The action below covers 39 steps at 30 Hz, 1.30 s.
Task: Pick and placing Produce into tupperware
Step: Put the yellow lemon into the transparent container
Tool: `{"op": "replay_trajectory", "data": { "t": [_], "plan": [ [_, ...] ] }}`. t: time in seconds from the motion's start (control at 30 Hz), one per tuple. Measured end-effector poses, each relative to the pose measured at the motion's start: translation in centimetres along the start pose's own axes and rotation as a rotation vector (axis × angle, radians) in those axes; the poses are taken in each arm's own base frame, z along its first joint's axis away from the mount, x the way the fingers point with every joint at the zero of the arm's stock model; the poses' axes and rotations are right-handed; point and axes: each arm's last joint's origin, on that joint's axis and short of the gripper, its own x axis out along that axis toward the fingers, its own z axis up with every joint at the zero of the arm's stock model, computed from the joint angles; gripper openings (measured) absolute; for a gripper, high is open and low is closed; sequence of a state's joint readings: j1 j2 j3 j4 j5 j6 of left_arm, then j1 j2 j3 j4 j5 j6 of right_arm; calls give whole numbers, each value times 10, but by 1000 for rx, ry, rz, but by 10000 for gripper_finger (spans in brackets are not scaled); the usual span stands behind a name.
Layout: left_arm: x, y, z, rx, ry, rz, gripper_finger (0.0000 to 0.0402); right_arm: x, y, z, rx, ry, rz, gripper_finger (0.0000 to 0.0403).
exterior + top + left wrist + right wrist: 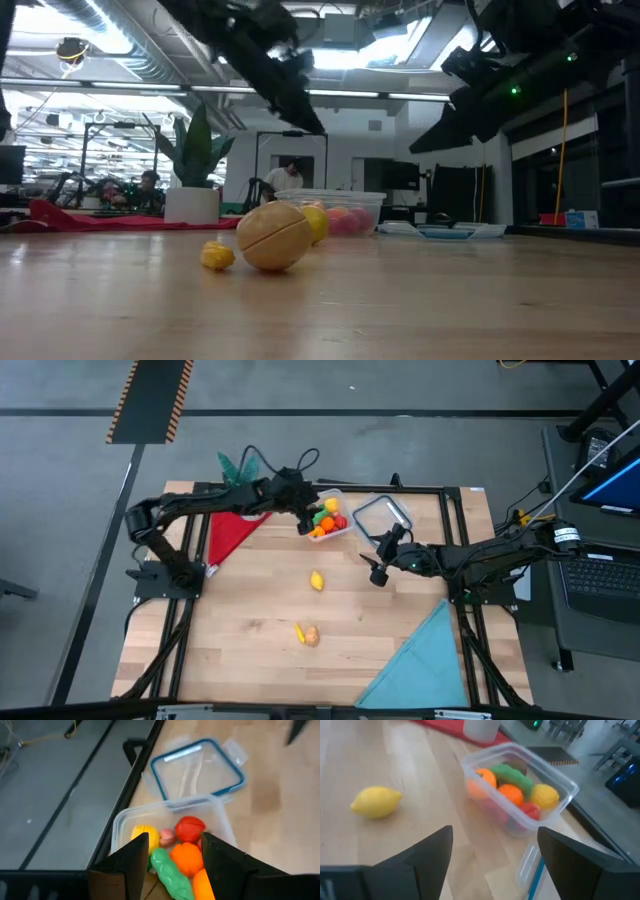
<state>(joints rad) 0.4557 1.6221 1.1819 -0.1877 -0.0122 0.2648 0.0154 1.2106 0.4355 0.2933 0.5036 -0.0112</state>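
Note:
The clear tupperware (pixel 328 520) stands near the table's far edge and holds several produce pieces: a green one (pixel 170 872), orange ones (pixel 186 857), a red one (pixel 189 827) and a yellow one (pixel 147 835). My left gripper (pixel 172 857) hovers open just above its left side, touching nothing. A lemon (pixel 317 581) lies on the table at mid-table, and a small yellow piece (pixel 299 631) and a brown piece (pixel 312 636) lie nearer the front. My right gripper (pixel 380 567) waits open to the right of the lemon, nothing between its fingers (pixel 427 857).
The flat lid with a blue rim (pixel 383 515) lies right of the tupperware. A red cloth (pixel 232 532) lies at the far left, a blue cloth (pixel 422 660) at the near right corner. A potted plant (pixel 195 175) stands on the table's far left.

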Motion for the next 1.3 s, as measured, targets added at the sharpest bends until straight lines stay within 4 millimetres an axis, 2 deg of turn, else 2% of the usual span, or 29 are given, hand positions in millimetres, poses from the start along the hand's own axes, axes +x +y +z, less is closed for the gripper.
{"op": "replay_trajectory", "data": {
  "t": [0.07, 0.23, 0.4, 0.6, 0.73, 0.97, 1.17, 1.3],
  "plan": [
    [-15, -7, -5, 5, -19, -13, 174, 0, 1, -2, -7, 19, 23, 291],
    [-46, -41, -39, -21, -119, -62, 174, 0, 4, 1, -19, -10, 136, 291],
    [-84, -75, -65, -15, -344, -83, 174, 0, 4, 4, 2, -45, 138, 291],
    [-118, -102, -98, -39, -431, -116, 174, -1, 4, 8, 31, -82, 140, 291],
    [-126, -115, -120, -32, -435, -143, 174, -3, 7, 14, 52, -108, 154, 291],
    [-134, -126, -154, -49, -501, -176, 174, -10, 18, 45, 51, -151, 163, 291],
    [-138, -130, -168, -37, -511, -217, 174, -16, 24, 64, 123, -84, 151, 291],
    [-140, -132, -171, -29, -513, -235, 174, -12, 36, 71, 138, -22, 171, 291]
  ]
}}
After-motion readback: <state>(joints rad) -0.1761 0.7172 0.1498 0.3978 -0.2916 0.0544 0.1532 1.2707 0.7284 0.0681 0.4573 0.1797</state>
